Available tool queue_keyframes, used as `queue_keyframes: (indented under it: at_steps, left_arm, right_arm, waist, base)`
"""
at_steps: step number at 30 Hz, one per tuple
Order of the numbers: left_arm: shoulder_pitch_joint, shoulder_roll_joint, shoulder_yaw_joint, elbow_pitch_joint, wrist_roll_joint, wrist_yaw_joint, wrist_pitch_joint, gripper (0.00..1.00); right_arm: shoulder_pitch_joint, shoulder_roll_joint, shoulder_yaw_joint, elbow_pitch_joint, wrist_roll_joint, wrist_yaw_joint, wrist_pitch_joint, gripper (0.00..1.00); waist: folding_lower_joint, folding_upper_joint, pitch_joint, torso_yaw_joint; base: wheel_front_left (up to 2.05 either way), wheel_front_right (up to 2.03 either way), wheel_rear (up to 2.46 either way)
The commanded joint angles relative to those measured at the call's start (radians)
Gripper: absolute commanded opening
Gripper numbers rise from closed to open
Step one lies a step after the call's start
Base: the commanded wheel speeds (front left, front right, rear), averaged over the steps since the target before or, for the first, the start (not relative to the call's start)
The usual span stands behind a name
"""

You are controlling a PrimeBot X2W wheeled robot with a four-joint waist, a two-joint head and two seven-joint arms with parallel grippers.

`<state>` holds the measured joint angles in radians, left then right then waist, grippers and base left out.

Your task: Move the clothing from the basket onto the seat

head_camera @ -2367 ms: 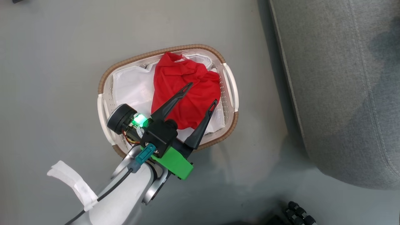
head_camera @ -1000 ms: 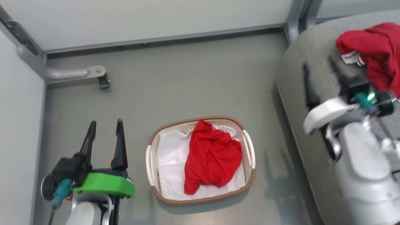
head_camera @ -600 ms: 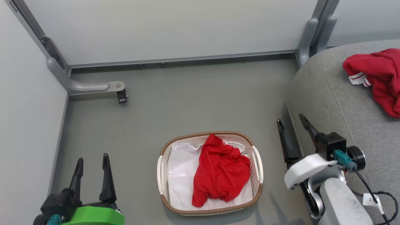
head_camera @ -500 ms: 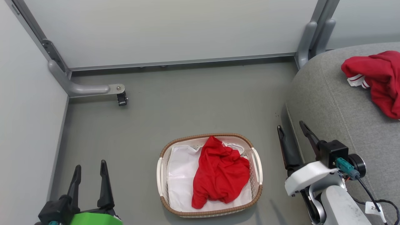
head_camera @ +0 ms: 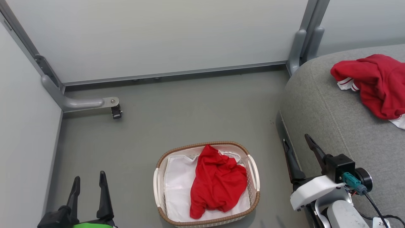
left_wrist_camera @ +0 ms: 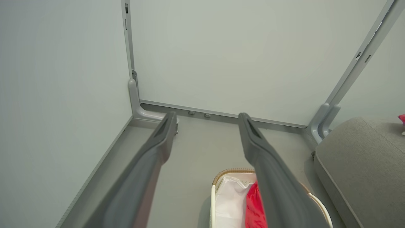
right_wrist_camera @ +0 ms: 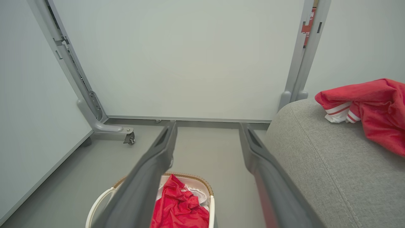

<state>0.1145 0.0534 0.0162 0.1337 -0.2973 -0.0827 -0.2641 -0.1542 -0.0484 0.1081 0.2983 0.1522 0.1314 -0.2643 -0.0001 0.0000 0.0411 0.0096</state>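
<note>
A plain red garment [head_camera: 218, 182] lies crumpled in the cream basket [head_camera: 253, 164] on the floor, over a white liner sheet [head_camera: 177, 186]. It also shows as the red garment [right_wrist_camera: 178, 205] in the right wrist view, and in the left wrist view as a red strip [left_wrist_camera: 253, 209] beside the basket rim [left_wrist_camera: 231, 171]. A red garment with white striped trim [head_camera: 373, 82] rests on the grey seat [head_camera: 332, 120]; the same garment [right_wrist_camera: 370, 107] lies on the seat [right_wrist_camera: 319, 158]. My left gripper [head_camera: 88, 182] is open and empty, left of the basket. My right gripper [head_camera: 296, 141] is open and empty by the seat's edge.
Pale partition walls [head_camera: 158, 34] close off the back and left. A grey wall foot with a small caster [head_camera: 115, 111] stands on the grey floor [head_camera: 190, 110] at the back left. A grey post [head_camera: 300, 47] rises beside the seat's far corner.
The head camera has risen and tilted, shifting the whole picture. Both grippers have drawn back toward the bottom edge and stay open. The garments have not moved.
</note>
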Motion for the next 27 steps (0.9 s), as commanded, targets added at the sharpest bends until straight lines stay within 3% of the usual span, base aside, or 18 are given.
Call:
queue_keyframes:
  at_steps: [1, 27]
  left_arm:
    - [0.004, -0.001, 0.000, 0.004, 0.008, -0.006, 0.000, 1.00]
    - [-0.027, -0.004, -0.022, 0.014, 0.035, -0.024, -0.001, 1.00]
  right_arm:
    - [0.013, -0.004, -0.001, 0.000, 0.007, -0.001, 0.000, 1.00]
    - [-0.013, -0.004, -0.009, -0.016, -0.003, -0.001, 0.000, 1.00]
  waist:
    - [0.0001, 0.0000, -0.003, 0.000]
    - [0.0001, 0.0000, 0.034, 0.012]
  base:
    - [0.00, 0.00, 0.00]
    - [0.00, 0.00, 0.00]
